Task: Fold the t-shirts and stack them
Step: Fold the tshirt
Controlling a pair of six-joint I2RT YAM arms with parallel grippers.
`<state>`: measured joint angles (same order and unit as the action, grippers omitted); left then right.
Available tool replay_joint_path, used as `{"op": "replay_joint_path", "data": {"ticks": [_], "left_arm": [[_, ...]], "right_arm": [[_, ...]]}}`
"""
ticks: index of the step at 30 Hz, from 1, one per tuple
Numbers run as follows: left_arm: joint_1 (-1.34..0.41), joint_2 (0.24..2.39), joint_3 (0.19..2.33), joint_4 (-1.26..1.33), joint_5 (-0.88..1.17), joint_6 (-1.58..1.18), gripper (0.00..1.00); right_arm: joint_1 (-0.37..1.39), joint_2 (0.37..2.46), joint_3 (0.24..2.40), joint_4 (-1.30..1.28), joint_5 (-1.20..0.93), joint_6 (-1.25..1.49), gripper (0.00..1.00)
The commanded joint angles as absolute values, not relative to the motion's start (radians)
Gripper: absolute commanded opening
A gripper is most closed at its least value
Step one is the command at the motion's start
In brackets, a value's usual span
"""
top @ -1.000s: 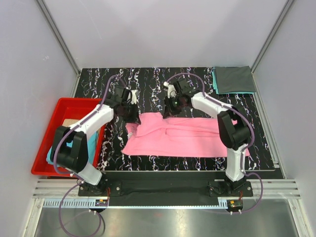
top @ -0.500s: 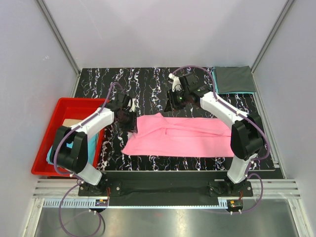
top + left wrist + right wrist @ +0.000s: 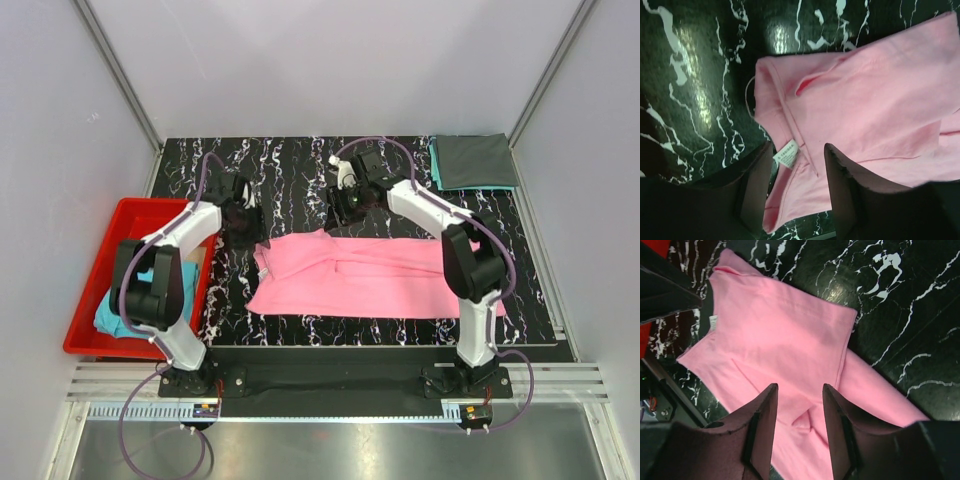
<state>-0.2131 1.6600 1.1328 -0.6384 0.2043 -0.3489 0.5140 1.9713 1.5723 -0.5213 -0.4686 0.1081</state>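
On the table (image 3: 300, 165), pink t-shirt (image 3: 380, 275) — long axis left-right, collar left

The left arm (image 3: 187, 232) and right arm (image 3: 425, 207) both stretch forward, wrists tipped down, jaws parted and empty.

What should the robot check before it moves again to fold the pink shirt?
1. Left claw open and holding nothing: ok.
2. Right claw open and holding nothing: ok.
3. Pink t-shirt lying on the table, free of both claws: ok.
4. Pink t-shirt folded down to a small rectangle: not ok, it is a long strip.
5. Stack ready at the far right corner, dark grey t-shirt on teal t-shirt: ok.
6. No creases hidden under the pink t-shirt: cannot tell.
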Motion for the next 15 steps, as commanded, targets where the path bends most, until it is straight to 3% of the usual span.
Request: {"op": "replay_joint_path", "data": {"ticks": [1, 7, 15], "left_arm": [[-0.203, 1.706, 1.216, -0.581, 0.297, -0.328, 0.49], [-0.196, 1.768, 1.264, -0.563, 0.288, -0.27, 0.34], [-0.198, 1.804, 1.267, -0.555, 0.284, -0.227, 0.4]], "right_arm": [[0.511, 2.055, 1.658, -0.541, -0.499, 0.066, 0.48], [0.511, 2.065, 1.652, -0.502, -0.52, 0.075, 0.47], [0.511, 2.053, 1.651, -0.503, -0.518, 0.066, 0.45]]}}
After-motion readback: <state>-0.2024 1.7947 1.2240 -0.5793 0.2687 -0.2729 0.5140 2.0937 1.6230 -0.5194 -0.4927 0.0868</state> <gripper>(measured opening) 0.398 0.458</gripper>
